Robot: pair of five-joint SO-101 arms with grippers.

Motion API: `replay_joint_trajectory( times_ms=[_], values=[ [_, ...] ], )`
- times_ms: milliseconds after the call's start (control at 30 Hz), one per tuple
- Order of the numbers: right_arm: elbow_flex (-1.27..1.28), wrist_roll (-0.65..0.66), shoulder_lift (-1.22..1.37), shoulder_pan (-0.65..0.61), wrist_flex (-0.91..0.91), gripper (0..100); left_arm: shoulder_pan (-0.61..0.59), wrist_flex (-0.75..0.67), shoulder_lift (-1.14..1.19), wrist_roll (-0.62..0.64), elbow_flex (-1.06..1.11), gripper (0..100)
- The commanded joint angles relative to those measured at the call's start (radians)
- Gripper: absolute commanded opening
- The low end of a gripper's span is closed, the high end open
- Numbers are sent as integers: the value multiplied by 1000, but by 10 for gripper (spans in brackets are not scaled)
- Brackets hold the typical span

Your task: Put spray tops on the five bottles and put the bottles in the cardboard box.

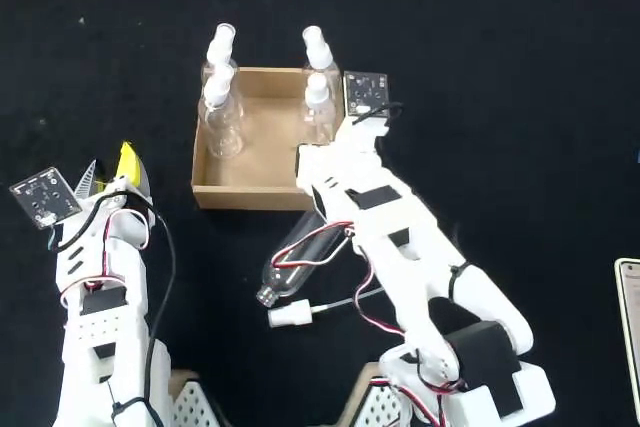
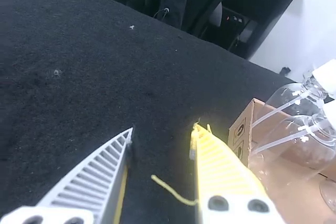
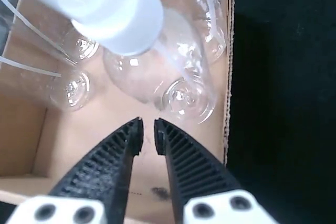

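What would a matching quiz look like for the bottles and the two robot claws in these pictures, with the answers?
Things
1. four clear plastic bottles with white spray tops
2. clear plastic bottle without a top
3. left gripper, yellow and grey fingers
4. right gripper, black fingers

Places
a. over the bare black table
b. lying on its side on the table
c. over the floor of the brown cardboard box
d. standing in the box

Pairs: 1-d, 2-b, 3-a, 4-c

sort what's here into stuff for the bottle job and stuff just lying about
For the job: cardboard box, four capped bottles in it, uncapped bottle lying outside, loose spray top.
Lying about: flat pale object at the high view's right edge.
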Motion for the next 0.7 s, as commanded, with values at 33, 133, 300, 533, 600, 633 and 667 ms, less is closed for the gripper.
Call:
replay_joint_trajectory(
  times_ms=[33, 133, 300, 533, 600, 633, 667],
  values=[
    [-87, -8, 7, -14, 38, 10, -8, -29, -9, 3, -22, 159],
    [-130, -8, 7, -15, 138, 10, -8, -29, -9, 3, -22, 159],
    [-153, -8, 7, -18, 187, 10, -8, -29, -9, 3, -22, 159],
    [-156, -8, 8, -18, 190, 10, -8, -29, -9, 3, -22, 159],
    [-157, -8, 8, -18, 189, 10, -8, -29, -9, 3, -22, 159],
    [-159, -8, 15, -18, 187, 10, -8, -29, -9, 3, -22, 159],
    [-162, -8, 24, -17, 187, 10, -8, -29, -9, 3, -22, 159]
  ],
)
